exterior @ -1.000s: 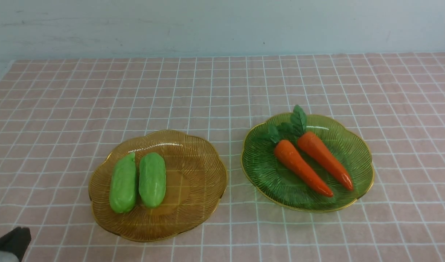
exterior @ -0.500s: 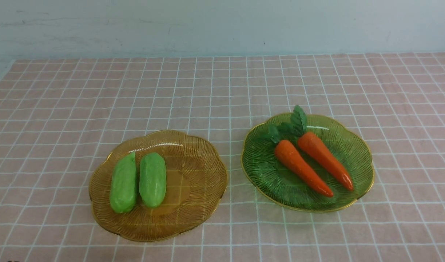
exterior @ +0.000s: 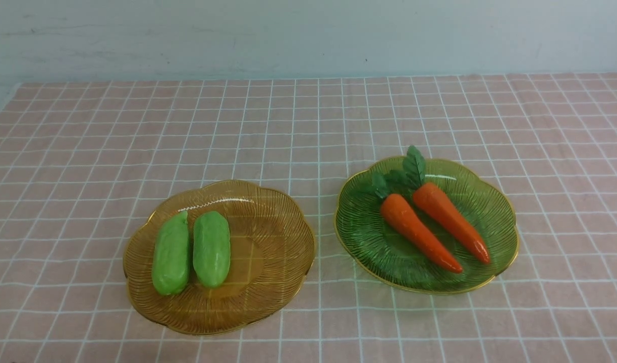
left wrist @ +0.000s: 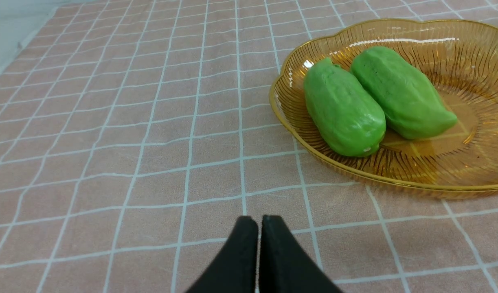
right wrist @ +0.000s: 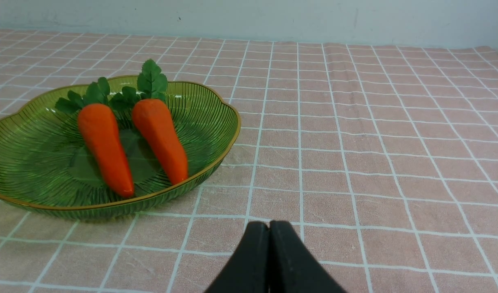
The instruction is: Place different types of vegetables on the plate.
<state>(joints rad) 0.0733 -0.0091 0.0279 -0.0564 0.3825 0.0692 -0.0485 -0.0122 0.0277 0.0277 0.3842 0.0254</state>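
The amber plate (left wrist: 395, 179) runs off the left wrist view's edge, and both arms are outside the front view.

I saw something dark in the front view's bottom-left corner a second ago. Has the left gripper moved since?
Yes. It has withdrawn out of the front view's near-left corner, away from the amber plate; the left gripper now shows only in its wrist view, shut.

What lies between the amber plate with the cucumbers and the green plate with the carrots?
Nothing but bare checked tablecloth. The front view shows a narrow strip of cloth separating the amber plate from the green plate; their rims do not touch.
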